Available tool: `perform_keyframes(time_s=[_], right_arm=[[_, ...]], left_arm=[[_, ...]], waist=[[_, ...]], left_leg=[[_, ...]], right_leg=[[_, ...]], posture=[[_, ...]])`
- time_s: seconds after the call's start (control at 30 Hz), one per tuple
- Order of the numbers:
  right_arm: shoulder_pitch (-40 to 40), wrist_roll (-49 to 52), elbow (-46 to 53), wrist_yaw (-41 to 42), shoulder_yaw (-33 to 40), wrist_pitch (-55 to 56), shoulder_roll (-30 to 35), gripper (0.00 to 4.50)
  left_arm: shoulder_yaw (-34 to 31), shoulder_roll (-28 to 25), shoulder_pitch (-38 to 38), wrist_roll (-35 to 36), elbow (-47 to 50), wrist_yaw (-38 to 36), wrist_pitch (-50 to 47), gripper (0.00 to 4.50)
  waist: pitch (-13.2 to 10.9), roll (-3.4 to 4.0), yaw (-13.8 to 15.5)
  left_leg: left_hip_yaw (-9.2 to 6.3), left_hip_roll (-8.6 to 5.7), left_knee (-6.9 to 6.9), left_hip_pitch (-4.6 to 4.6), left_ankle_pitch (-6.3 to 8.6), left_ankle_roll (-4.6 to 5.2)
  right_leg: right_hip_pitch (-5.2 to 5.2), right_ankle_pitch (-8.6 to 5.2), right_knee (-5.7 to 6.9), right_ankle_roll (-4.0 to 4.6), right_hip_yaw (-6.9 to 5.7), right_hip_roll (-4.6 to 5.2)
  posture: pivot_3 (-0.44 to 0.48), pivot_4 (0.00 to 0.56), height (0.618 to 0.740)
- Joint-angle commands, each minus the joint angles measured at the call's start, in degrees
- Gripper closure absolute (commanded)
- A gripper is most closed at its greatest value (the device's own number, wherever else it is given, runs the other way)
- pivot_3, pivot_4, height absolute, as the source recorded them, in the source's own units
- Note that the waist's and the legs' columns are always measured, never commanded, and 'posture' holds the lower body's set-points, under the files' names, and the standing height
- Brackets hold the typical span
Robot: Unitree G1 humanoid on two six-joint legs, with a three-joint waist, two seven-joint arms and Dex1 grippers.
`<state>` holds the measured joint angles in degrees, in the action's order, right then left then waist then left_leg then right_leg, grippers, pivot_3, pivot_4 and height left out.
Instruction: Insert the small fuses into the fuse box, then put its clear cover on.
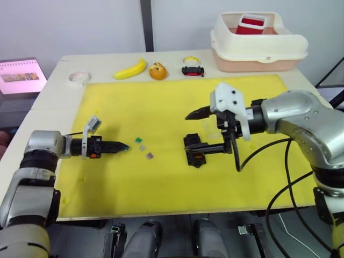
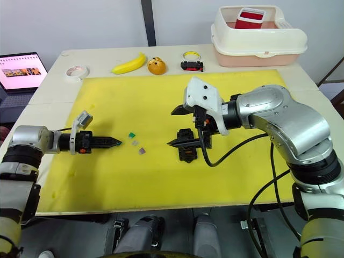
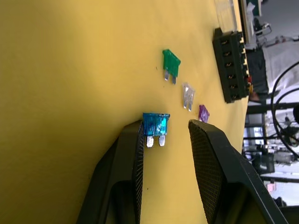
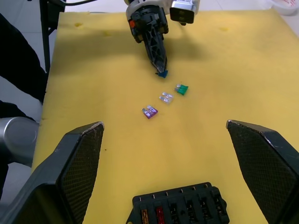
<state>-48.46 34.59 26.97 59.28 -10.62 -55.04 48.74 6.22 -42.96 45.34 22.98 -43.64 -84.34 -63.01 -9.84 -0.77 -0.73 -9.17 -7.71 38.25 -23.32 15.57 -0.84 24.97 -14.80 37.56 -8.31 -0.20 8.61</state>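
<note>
My left gripper [image 3: 166, 140] lies low over the yellow mat [image 1: 161, 102], jaws apart, with the teal fuse [image 3: 155, 125] flat on the mat between the fingertips, against one pad [image 3: 138, 154] and clear of the other. Just past it I count three more loose fuses in a short row: a green fuse [image 3: 171, 62], a grey fuse [image 3: 188, 95] and a purple fuse [image 3: 203, 113], each apart from its neighbour. That makes four fuses loose on the mat. My right gripper [image 4: 163, 172] hangs over the fuse box [image 4: 180, 209] with its jaws spread wide, one to each side of the box and touching nothing. The box lies flat on the mat, well apart from the loose fuses, and I see two slots filled, one orange and one red. At the far edge of the surface sit one banana [image 1: 131, 69], two tape rolls [image 1: 78, 78] and one cream tub [image 1: 258, 45].
</note>
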Motion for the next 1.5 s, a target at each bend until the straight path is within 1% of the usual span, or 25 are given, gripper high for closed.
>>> perform_keyframes(time_s=[0.03,0.3,0.33,0.4,0.43,0.67,0.9,1.0,1.07,1.2,1.33,1.37,1.43,1.5], right_arm=[[-1.4,-0.1,1.7,-0.1,0.6,0.5,0.2,0.00],[-1.4,-0.1,1.8,0.0,0.5,0.6,0.1,0.00],[-1.5,-0.1,1.7,0.0,0.5,0.7,0.1,0.00],[-1.5,-0.1,1.8,-0.1,0.5,0.6,0.0,0.00],[-1.5,-0.1,1.7,-0.1,0.5,0.7,-0.1,0.00],[-1.3,0.1,2.0,-0.4,0.6,0.4,-0.3,0.00],[-0.1,2.8,3.3,-2.7,3.1,-2.1,-1.3,0.00],[0.4,8.6,3.5,-7.8,7.8,-8.2,-5.5,0.00],[-0.1,11.9,3.1,-11.5,10.4,-12.5,-8.3,0.00],[-5.0,23.9,-2.8,-23.0,20.5,-27.1,-19.7,0.00],[-7.8,28.8,-6.8,-33.1,28.4,-36.4,-29.0,0.00],[-8.0,30.6,-7.7,-35.5,29.6,-37.1,-30.5,0.00],[-7.5,32.5,-7.4,-38.8,29.2,-37.5,-31.1,0.00],[-6.8,35.0,-7.5,-41.7,28.8,-37.5,-30.8,0.57]], left_arm=[[0.7,-0.2,-0.7,-0.6,0.6,-0.1,0.3,2.90],[-0.2,-0.5,-0.9,-1.5,-1.1,1.8,1.8,2.90],[-0.4,-0.5,-1.0,-1.5,-1.2,2.0,2.0,3.44],[-0.6,-0.6,-1.2,-1.6,-1.3,2.4,2.3,4.22],[-0.6,-0.6,-1.3,-1.6,-1.2,2.4,2.3,4.45],[-1.7,-1.8,-1.3,-0.4,1.2,1.7,1.8,4.45],[-7.1,-3.4,0.8,6.2,11.8,1.5,-2.4,4.45],[-11.1,-2.9,2.4,11.9,21.5,2.9,-6.8,4.45],[-12.7,-2.3,2.5,14.6,25.7,4.3,-8.8,4.45],[-15.5,0.5,3.1,21.1,36.3,6.8,-10.4,4.45],[-16.2,1.9,4.1,25.4,41.8,8.2,-10.5,4.45],[-16.2,2.0,4.4,26.1,42.3,8.6,-10.4,4.45],[-15.8,2.2,4.8,27.1,42.6,9.2,-9.8,4.45],[-15.3,2.2,4.8,27.6,42.5,9.5,-9.0,4.50]], waist=[[0.0,0.00,0.0],[0.0,0.00,0.0],[0.0,0.00,-0.1],[0.0,0.00,-0.1],[0.0,0.01,-0.1],[0.0,0.01,-0.2],[0.0,0.00,-0.1],[0.0,-0.01,-0.1],[0.0,-0.02,-0.1],[0.0,-0.01,-0.4],[0.0,0.00,-0.5],[0.0,0.01,-0.5],[0.0,0.01,-0.4],[0.0,0.01,-0.3]], left_leg=[[0.00,0.00,0.00,0.00,0.00,0.00],[0.00,0.00,0.00,0.00,0.00,0.00],[0.00,0.00,0.00,0.00,0.00,0.00],[0.00,0.00,0.00,0.00,0.00,0.00],[0.00,0.00,-0.01,0.00,0.00,0.00],[0.00,0.02,-0.01,0.01,0.00,0.00],[0.00,0.02,-0.01,-0.05,0.00,0.00],[-0.03,0.03,-0.01,-0.06,0.00,-0.01],[-0.05,0.03,-0.01,-0.07,0.00,-0.01],[-0.05,0.06,-0.03,-0.04,-0.02,-0.03],[-0.08,0.10,-0.08,-0.04,-0.03,-0.05],[-0.09,0.10,-0.09,-0.04,-0.03,-0.05],[-0.08,0.10,-0.08,-0.04,-0.04,-0.06],[-0.08,0.07,-0.07,-0.04,-0.04,-0.07]], right_leg=[[0.00,0.00,0.00,0.00,0.00,0.00],[0.00,0.00,0.00,0.00,0.00,0.00],[0.00,0.00,0.00,0.00,0.00,-0.01],[0.01,0.00,0.00,0.00,0.00,-0.01],[0.01,0.00,0.00,0.00,0.00,-0.01],[0.02,0.00,0.01,0.00,0.00,-0.02],[0.09,0.00,0.01,0.00,0.00,-0.01],[0.08,0.00,0.00,0.00,0.01,0.00],[0.07,0.00,0.00,0.01,0.01,0.01],[0.06,0.01,-0.01,0.03,0.02,-0.01],[0.08,0.03,-0.03,0.06,0.02,-0.03],[0.08,0.04,-0.04,0.07,0.02,-0.03],[0.08,0.04,-0.04,0.08,0.02,-0.03],[0.08,0.05,-0.04,0.08,0.02,-0.02]], posture=[[0.000,0.150,0.740],[0.000,0.150,0.740],[0.000,0.150,0.740],[0.000,0.150,0.740],[0.000,0.150,0.740],[0.000,0.150,0.740],[0.000,0.150,0.740],[0.000,0.150,0.740],[0.000,0.150,0.740],[0.000,0.150,0.740],[0.000,0.150,0.740],[0.000,0.150,0.740],[0.000,0.150,0.740],[0.000,0.150,0.740]])
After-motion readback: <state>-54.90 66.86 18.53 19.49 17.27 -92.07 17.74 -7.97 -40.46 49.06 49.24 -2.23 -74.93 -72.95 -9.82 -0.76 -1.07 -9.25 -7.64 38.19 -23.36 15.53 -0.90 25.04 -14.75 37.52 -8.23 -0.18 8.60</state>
